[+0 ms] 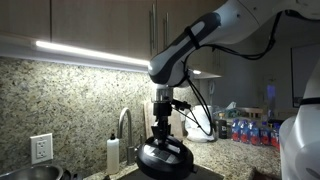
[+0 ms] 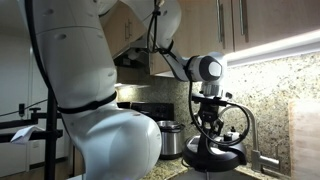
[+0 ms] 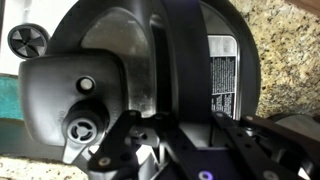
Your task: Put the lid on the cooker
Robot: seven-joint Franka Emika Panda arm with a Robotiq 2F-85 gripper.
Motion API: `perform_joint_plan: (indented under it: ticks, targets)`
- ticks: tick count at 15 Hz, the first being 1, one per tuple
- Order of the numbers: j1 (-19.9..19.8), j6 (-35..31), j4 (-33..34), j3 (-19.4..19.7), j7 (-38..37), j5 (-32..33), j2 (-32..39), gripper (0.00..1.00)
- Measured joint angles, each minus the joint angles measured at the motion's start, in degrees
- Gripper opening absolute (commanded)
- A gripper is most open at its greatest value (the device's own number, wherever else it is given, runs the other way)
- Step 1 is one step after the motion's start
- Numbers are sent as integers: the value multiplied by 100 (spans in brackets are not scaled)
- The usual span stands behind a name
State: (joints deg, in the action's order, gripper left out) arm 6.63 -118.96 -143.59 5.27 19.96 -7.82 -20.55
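Observation:
The lid (image 3: 110, 50) is round, dark and glossy, with a black handle across its middle, a steam valve and a white label. It fills the wrist view and shows in both exterior views (image 1: 165, 157) (image 2: 212, 156), low over the granite counter. My gripper (image 3: 185, 135) points straight down onto it, with one finger on each side of the handle, shut on it. It also shows in both exterior views (image 1: 163, 130) (image 2: 211, 127). The cooker's silver rim does not show under the lid; whatever is below is hidden.
A steel sink basin (image 1: 35, 172), a faucet (image 1: 125, 125) and a soap bottle (image 1: 113, 153) stand beside the lid. Water bottles (image 1: 252, 131) stand at the back of the counter. A silver pot (image 2: 170, 140) sits on the counter behind. The granite backsplash is close behind.

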Motion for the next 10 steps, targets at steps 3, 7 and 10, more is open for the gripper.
perform_joint_plan:
  ticks: [3, 7, 10]
  targets:
    - [0, -3, -18, -86, -1, 5, 82, 4]
    - [32, 0, 44, -525, -145, 162, 121, 4]
    - [57, 23, 158, -861, -370, 388, 56, 4]
